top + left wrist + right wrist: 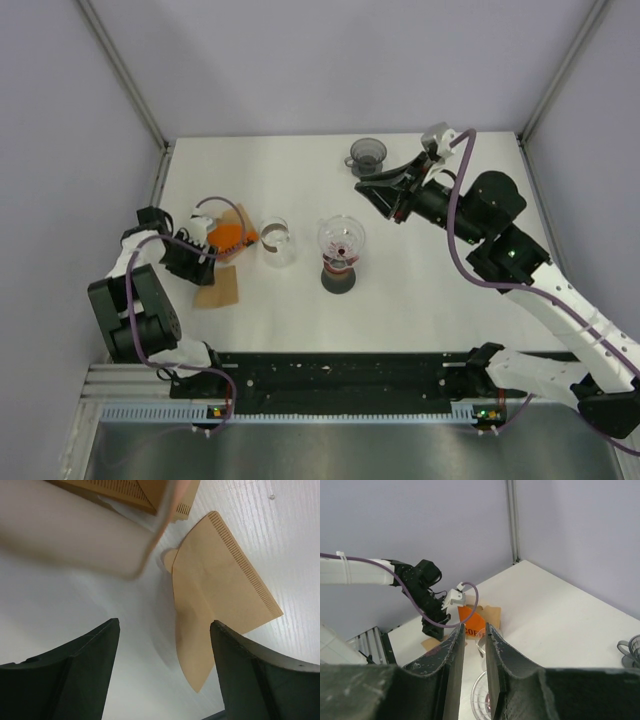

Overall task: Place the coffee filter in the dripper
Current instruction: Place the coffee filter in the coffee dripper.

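Left of the central dripper (341,245) stands a jar (275,243), further left the filter pack (232,235), and left and nearer lies one loose filter (218,287). Behind the dripper, slightly right, sits perhaps a cup (367,153).

Bright, even light, soft shadows (left wrist foreground blurred).

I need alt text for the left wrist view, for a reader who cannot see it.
A brown fan-shaped paper coffee filter lies flat on the white table, reaching between the black fingers of the open left hand.

Overhead looks down; close left wrist shares filter (218,288).
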You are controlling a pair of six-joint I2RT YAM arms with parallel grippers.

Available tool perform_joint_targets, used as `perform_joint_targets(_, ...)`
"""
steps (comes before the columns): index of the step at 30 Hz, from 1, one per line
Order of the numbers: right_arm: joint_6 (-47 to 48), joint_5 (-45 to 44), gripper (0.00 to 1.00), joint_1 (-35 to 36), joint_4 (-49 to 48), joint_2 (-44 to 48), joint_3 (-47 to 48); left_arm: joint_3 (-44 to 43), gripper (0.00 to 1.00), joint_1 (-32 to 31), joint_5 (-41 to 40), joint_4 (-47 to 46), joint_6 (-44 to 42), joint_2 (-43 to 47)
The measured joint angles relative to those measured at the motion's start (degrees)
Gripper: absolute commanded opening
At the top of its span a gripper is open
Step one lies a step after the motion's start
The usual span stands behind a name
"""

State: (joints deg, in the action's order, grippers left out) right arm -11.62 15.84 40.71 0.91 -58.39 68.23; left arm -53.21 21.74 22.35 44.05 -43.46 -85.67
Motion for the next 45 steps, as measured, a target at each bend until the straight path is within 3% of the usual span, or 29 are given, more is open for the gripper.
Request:
perform_joint_targets(7,0.0,-0.5,0.24,0.0,0.0,0.3,0.0,1.2,0.65,0.0,3.4,0.2,-5.4,-3.1)
perform_joint_targets(10,0.1,-0.8,0.24,0.0,0.0,0.3,0.0,2.7,0.54,0.0,4.9,0.8,-7.2,-3.2)
perform_joint_targets(18,1.0,-1.2,0.25,0.0,0.0,0.7,0.0,4.2,0.0,0.0,5.9,0.9,-8.2,-3.2)
perform_joint_targets(23,1.5,-1.5,0.25,0.0,0.0,1.5,0.0,3.7,0.0,0.0,6.2,4.3,-8.2,-1.2)
perform_joint_targets(36,2.6,-2.3,0.27,0.0,0.0,2.7,0.0,2.1,0.0,-0.3,9.6,16.4,-9.2,15.7)
perform_joint_targets(41,2.4,-0.4,0.37,0.0,0.0,1.8,0.0,-3.8,0.0,-1.9,12.0,21.3,-8.0,21.9)
perform_joint_targets(45,1.3,2.8,0.51,0.0,0.0,-1.5,0.1,-11.0,0.0,-5.2,14.1,25.1,-4.3,26.4)
